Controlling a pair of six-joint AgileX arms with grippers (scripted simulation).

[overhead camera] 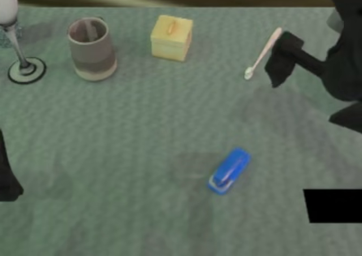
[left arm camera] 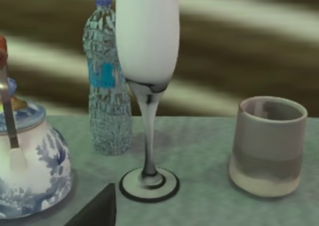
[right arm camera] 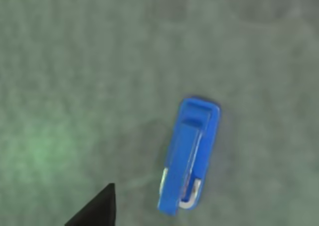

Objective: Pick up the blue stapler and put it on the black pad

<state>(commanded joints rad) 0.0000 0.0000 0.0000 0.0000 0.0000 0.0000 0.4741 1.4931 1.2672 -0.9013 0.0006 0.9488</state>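
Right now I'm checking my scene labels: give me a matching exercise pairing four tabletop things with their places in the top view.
1 small bright blue stapler
2 flat black rectangular pad
3 yellow cube-shaped box
4 grey banded ceramic cup

A at the right edge, near side
B far side, leftmost of these four
C lower middle of the table
D far side, right of the cup

Pairs: 1-C, 2-A, 3-D, 4-B

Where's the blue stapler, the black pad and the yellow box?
blue stapler (overhead camera: 229, 170), top view, middle of its blue top.
black pad (overhead camera: 334, 205), top view, centre of the flat rectangle.
yellow box (overhead camera: 171, 37), top view, its lid.
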